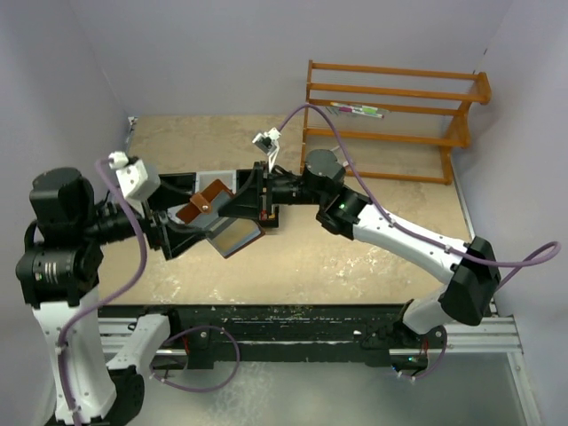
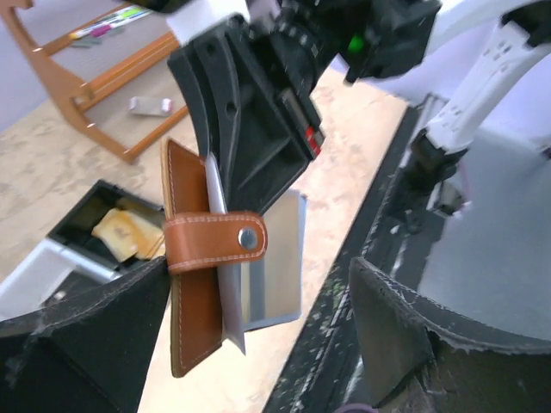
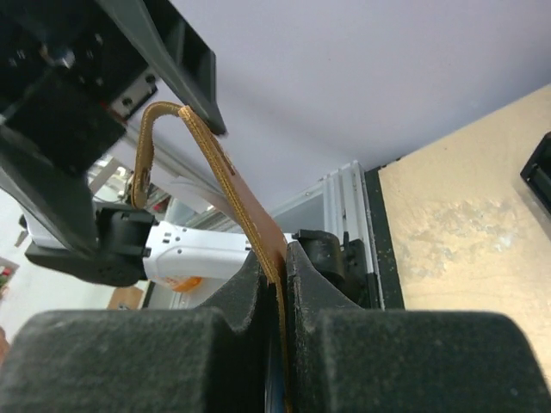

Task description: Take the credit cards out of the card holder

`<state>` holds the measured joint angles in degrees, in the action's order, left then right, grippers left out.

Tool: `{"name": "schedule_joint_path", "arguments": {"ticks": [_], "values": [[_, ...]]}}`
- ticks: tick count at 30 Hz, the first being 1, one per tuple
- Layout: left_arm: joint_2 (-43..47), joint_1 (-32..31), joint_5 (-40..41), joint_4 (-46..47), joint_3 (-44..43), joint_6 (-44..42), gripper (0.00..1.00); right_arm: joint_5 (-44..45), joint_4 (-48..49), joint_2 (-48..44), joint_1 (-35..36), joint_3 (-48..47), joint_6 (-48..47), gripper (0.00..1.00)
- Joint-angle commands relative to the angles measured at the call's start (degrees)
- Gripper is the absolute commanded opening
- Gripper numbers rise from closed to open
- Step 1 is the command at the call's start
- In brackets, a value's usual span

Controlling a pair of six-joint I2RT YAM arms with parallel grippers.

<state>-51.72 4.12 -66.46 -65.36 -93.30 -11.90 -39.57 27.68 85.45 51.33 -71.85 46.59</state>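
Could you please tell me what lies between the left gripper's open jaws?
The brown card holder, pinched by its edge in the right gripper; the left wrist view shows it there.

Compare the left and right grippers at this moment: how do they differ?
1. The left gripper stands wide open; the right gripper is shut.
2. The right gripper pinches the brown leather edge of the card holder; the left gripper grips nothing, and the card holder hangs inside its gap.
Shared: both are black-padded and both meet at the card holder.
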Motion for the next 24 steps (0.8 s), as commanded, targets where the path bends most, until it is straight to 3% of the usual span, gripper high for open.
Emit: {"name": "schedule_joint_path", "arguments": {"ticks": [1,7,11,17,22,24], "values": [[5.26,0.18,8.22,2.43,6.42,-8.7,0.85,6.46,-8.3,-0.91,3.49,-8.19,-6.26,0.0],[6.7,0.18,19.36,4.66,8.76,-9.9,0.67,4.42,-5.88,-0.73,4.3,-8.4,-7.26,0.0],[7.52,0.18,13.45,5.15,7.37,-7.09,0.35,1.3,-1.12,-2.25,4.35,-4.99,-7.51,0.0],[4.29,0.18,3.84,3.5,7.76,0.22,0.01,-1.45,0.8,-2.48,4.35,-4.16,-7.34,0.0],[3.32,0.14,0.01,7.68,9.77,11.31,0.0,-7.64,7.28,-2.68,3.91,-1.81,-2.26,0.23],[2.64,0.15,-2.77,10.16,9.81,16.45,0.0,-9.72,8.63,-3.5,3.57,-0.14,-2.08,0.39]]}}
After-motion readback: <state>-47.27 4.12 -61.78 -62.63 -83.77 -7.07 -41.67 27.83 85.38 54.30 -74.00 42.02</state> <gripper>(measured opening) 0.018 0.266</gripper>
